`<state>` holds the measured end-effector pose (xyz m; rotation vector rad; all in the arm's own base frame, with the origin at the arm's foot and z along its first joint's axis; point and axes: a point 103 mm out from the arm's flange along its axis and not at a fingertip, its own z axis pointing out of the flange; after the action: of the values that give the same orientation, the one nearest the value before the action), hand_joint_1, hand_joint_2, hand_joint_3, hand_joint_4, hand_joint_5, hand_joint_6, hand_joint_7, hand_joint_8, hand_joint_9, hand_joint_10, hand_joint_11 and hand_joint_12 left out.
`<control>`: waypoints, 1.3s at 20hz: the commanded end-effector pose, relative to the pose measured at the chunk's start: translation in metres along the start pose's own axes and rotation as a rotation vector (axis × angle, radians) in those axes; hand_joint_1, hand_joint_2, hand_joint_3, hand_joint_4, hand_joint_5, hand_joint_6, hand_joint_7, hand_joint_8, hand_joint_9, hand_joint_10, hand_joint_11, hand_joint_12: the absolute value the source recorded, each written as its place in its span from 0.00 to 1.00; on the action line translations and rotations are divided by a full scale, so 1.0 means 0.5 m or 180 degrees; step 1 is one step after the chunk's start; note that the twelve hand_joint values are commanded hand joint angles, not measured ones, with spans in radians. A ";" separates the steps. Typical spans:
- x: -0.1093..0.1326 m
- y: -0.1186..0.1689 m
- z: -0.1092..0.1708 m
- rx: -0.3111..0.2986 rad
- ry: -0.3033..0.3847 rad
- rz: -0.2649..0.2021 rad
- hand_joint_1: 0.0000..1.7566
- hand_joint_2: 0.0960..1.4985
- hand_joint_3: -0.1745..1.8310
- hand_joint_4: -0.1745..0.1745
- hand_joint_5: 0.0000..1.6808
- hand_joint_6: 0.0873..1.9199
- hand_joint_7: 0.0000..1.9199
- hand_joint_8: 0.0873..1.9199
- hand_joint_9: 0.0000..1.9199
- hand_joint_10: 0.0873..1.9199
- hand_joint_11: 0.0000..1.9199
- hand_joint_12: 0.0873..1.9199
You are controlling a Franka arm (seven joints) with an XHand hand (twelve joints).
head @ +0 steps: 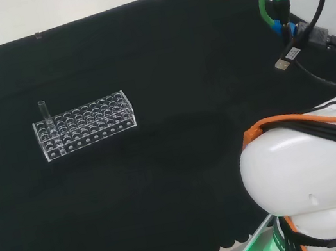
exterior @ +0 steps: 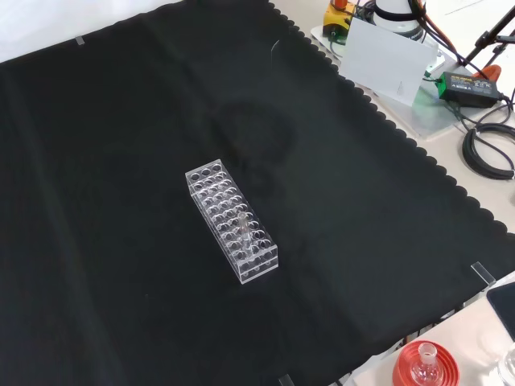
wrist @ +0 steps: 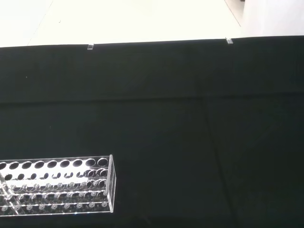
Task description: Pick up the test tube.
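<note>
The robot's large white arm link (head: pixel 308 179), trimmed with an orange cable, bulks at the lower right of the head view, well apart from the work on the black cloth-covered bench (head: pixel 181 162); whether the fingers are open or closed cannot be told.

A clear plastic test tube rack (head: pixel 84 124), long and rectangular with rows of round holes, lies alone toward the left of the head view. A single clear glass test tube (head: pixel 44 112) stands upright in a hole at the rack's far left corner there, its top rising above the rack. In the front view the rack (exterior: pixel 232 220) runs diagonally across the middle of the cloth, and the tube (exterior: pixel 241 223) shows faintly toward its nearer end, hard to pick out against the clear plastic.

In the wrist view one end of the rack (wrist: pixel 61 185) is cut off at the picture's edge.

A red ribbed ring stand (exterior: pixel 426 366) holding a small clear flask sits off the cloth's scalloped edge at the front view's bottom right.
</note>
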<state>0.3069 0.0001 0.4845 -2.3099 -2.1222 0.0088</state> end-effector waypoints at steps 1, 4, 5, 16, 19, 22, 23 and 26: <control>-0.121 -0.117 -0.119 -0.0369 -0.0205 0.0509 0.38 0.41 0.33 0.57 0.07 0.08 0.06 0.34 0.04 0.42 0.00 0.58; -0.132 -0.128 -0.131 -0.0411 -0.0227 0.0555 0.33 0.47 0.26 0.57 0.05 0.00 0.01 0.33 0.00 0.40 0.00 0.52; -0.132 -0.128 -0.132 -0.0413 -0.0227 0.0552 0.32 0.48 0.25 0.57 0.05 0.00 0.00 0.33 0.00 0.40 0.00 0.52; -0.097 -0.086 -0.118 -0.0335 -0.0094 0.0403 0.33 0.49 0.24 0.57 0.05 0.00 0.01 0.33 0.00 0.41 0.00 0.52; -0.078 -0.066 -0.110 -0.0281 -0.0070 0.0311 0.33 0.49 0.23 0.57 0.06 0.00 0.01 0.33 0.00 0.42 0.00 0.52; -0.060 -0.041 -0.097 -0.0201 0.0029 0.0238 0.35 0.49 0.23 0.56 0.06 0.00 0.01 0.33 0.00 0.42 0.00 0.53; -0.055 -0.033 -0.092 -0.0183 0.0057 0.0224 0.35 0.49 0.23 0.56 0.06 0.00 0.01 0.33 0.00 0.42 0.00 0.53; -0.039 -0.004 -0.073 -0.0105 0.0234 0.0182 0.36 0.49 0.22 0.56 0.07 0.00 0.02 0.33 0.00 0.43 0.00 0.55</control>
<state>0.2714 -0.0325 0.5422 -2.4621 -2.0723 -0.0955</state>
